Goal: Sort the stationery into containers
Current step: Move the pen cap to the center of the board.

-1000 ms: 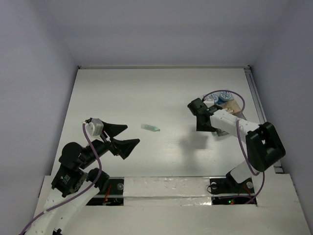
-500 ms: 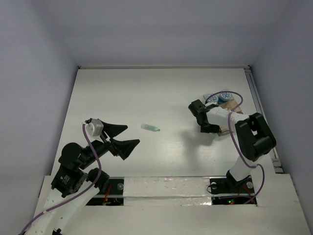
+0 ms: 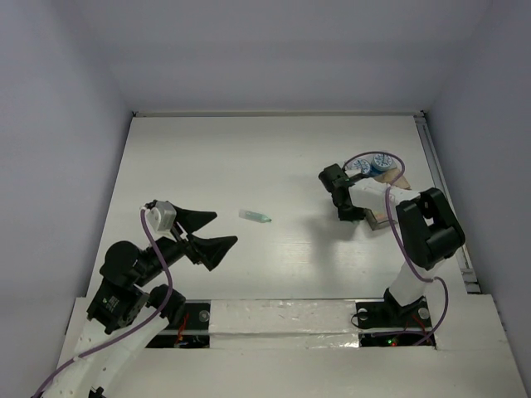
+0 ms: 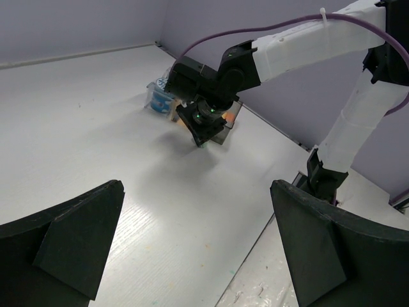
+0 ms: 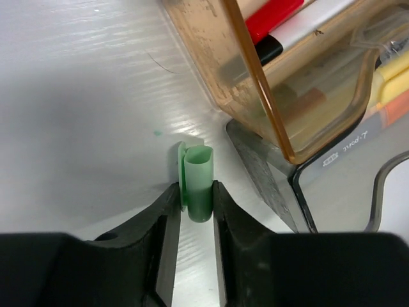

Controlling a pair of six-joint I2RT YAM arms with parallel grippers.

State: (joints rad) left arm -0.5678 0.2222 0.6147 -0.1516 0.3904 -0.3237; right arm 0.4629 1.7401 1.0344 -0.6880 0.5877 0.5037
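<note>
One green stub [image 5: 198, 169] lengthwise along right claw [image 5: 195, 198]

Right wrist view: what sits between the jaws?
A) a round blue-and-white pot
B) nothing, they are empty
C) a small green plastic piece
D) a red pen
C: a small green plastic piece is pinched between the jaws of the right gripper, close beside the corner of the amber translucent tray.
</note>
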